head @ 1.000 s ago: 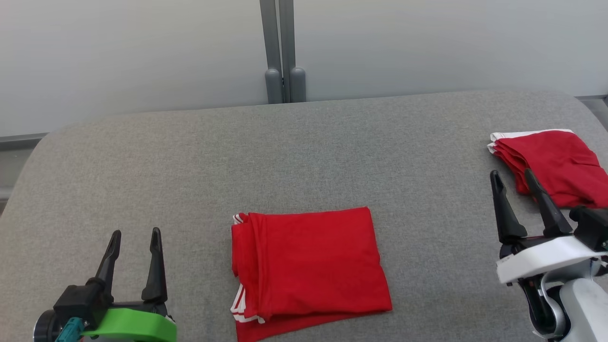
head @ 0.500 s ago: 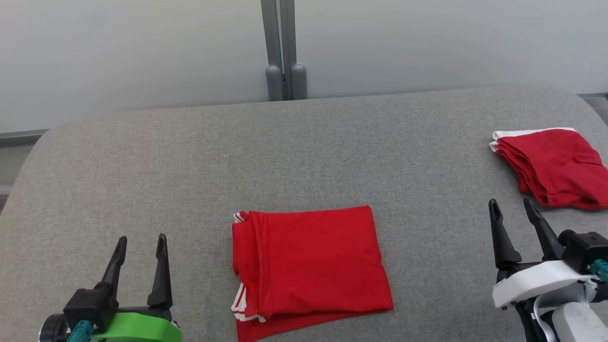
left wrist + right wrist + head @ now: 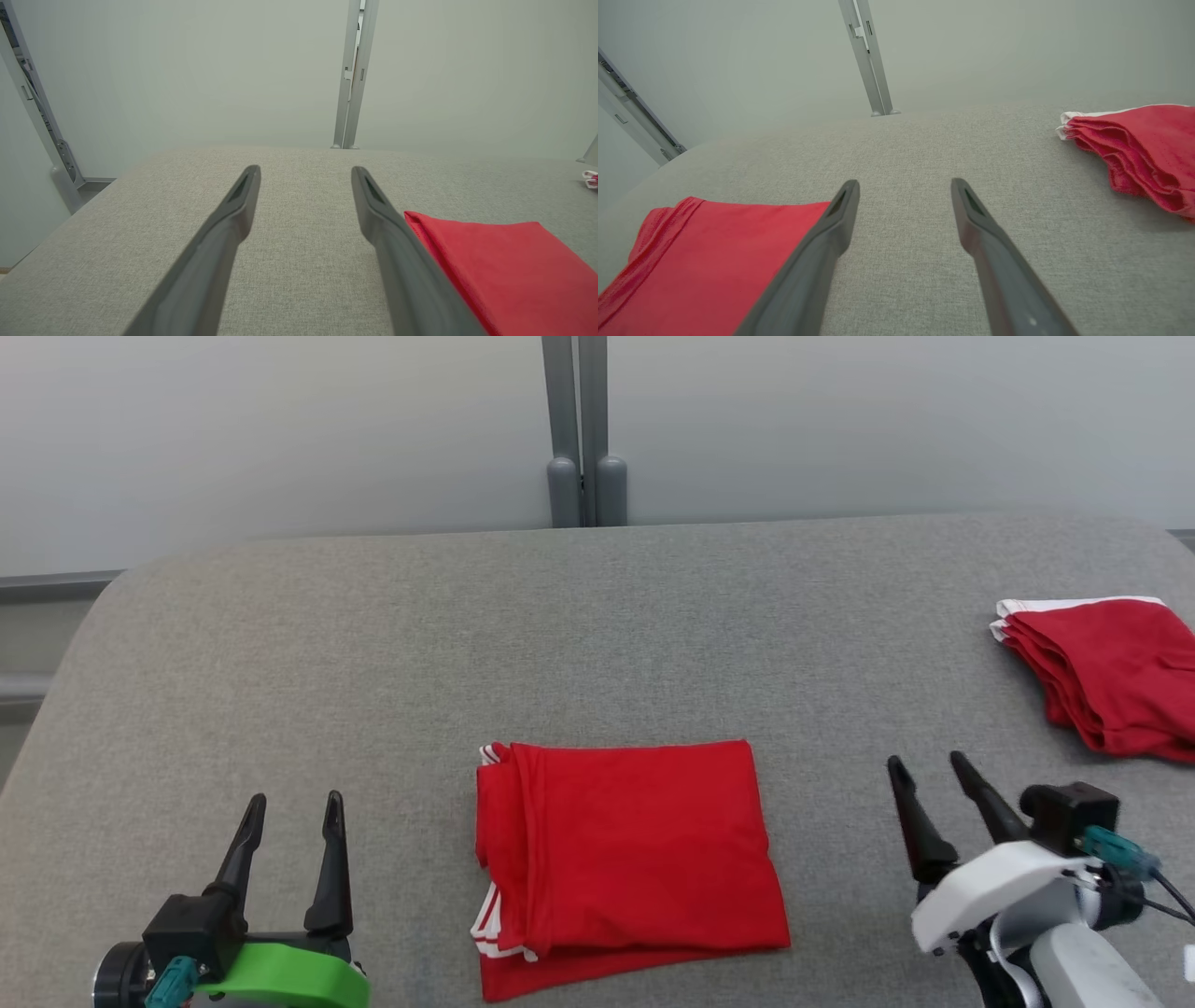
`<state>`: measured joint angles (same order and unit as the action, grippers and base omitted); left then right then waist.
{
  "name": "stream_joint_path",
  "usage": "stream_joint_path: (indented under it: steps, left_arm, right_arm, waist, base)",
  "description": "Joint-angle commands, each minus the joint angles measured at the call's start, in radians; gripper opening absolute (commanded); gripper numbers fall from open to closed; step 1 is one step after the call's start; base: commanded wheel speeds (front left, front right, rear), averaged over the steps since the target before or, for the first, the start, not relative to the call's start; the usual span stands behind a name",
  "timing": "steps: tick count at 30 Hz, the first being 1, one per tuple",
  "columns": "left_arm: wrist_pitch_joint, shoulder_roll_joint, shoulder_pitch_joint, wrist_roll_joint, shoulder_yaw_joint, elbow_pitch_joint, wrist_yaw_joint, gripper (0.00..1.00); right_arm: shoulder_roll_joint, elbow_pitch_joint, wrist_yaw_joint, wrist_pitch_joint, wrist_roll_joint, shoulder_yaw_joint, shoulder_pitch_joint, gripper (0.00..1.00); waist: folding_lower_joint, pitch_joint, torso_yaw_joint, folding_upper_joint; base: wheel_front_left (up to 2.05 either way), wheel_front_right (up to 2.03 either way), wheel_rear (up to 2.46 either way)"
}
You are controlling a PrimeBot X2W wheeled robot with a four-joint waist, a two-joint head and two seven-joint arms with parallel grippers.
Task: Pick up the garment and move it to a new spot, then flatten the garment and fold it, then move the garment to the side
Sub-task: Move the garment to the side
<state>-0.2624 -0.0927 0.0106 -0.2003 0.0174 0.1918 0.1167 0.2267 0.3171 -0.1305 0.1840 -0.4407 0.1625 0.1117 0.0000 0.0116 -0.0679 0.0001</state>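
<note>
Folded red fabric garment with white stripes [image 3: 490, 261]: runs off the bottom and right edges in the left wrist view, partly hidden behind a dark finger [image 3: 397, 252]; cropped at left and bottom in the right wrist view. Second folded red cloth with white band [image 3: 1111, 677]: cut by the head view's right edge; a tiny sliver in the left wrist view.

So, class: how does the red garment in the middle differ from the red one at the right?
The middle garment lies near the front; the right garment lies farther back, partly out of frame. The middle garment is a flat, squarish fold; the right garment shows stacked, wavier layers. White trim shows at the middle garment's left side, along the right garment's far edge. Both are red and folded.
</note>
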Motion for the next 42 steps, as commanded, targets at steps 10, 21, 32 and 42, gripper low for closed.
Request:
stream_joint_path:
  steps: [10, 21, 32, 42]
  left_arm:
    - [-0.003, 0.01, -0.043, -0.006, 0.037, 0.028, 0.011, 1.0]
    - [-0.003, 0.013, -0.052, -0.014, 0.051, 0.051, 0.013, 1.0]
    - [-0.003, 0.008, -0.056, -0.009, 0.047, 0.054, 0.014, 1.0]
    - [-0.003, 0.012, -0.057, -0.016, 0.072, 0.041, 0.015, 1.0]
  right_arm:
    - [-0.028, 0.147, 0.0, -0.203, -0.09, 0.138, 0.157, 1.0]
    - [-0.066, 0.388, 0.0, -0.366, -0.119, 0.059, 0.227, 1.0]
    - [-0.093, 0.425, 0.0, -0.384, -0.124, 0.031, 0.248, 0.0]
    - [-0.057, 0.37, 0.0, -0.297, -0.111, 0.049, 0.284, 0.0]
  waist:
    - [0.0, -0.02, -0.152, -0.0001]
    - [0.0, -0.043, -0.252, -0.0001]
    - [0.0, -0.042, -0.239, -0.0001]
    - [0.0, -0.02, -0.106, -0.0001]
  base:
    - [0.0, 0.0, 0.0]
    - [0.0, 0.0, 0.0]
    - [0.0, 0.0, 0.0]
    - [0.0, 0.0, 0.0]
